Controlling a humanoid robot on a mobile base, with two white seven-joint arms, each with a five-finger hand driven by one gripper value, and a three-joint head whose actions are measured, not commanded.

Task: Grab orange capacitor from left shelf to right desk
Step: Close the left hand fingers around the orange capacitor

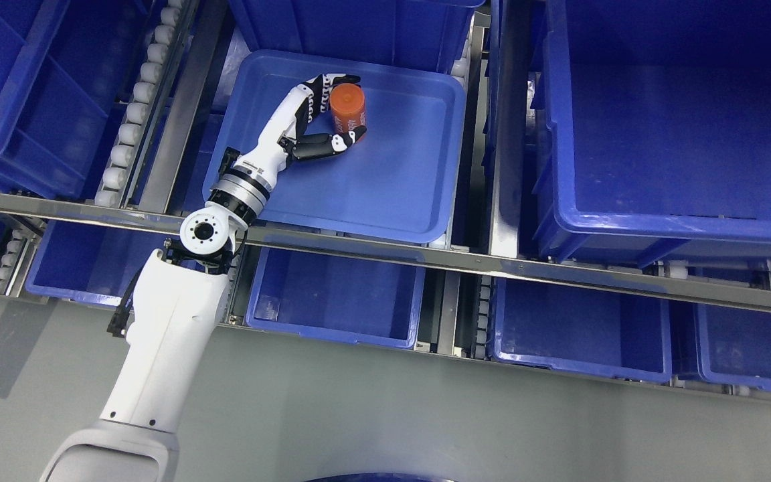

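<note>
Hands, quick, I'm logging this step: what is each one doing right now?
Left hand: closed around the orange capacitor in the blue tray.
Right hand: not in view.

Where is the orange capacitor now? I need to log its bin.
In the head view, the orange capacitor sits upper centre, inside the shallow blue tray, wrapped by the left hand.

We see the capacitor (347,107), a short orange cylinder with pale print on its side, standing upright near the back middle of our shallow blue tray (399,167). Our left hand (318,120) curls around it, fingers behind and thumb in front.
</note>
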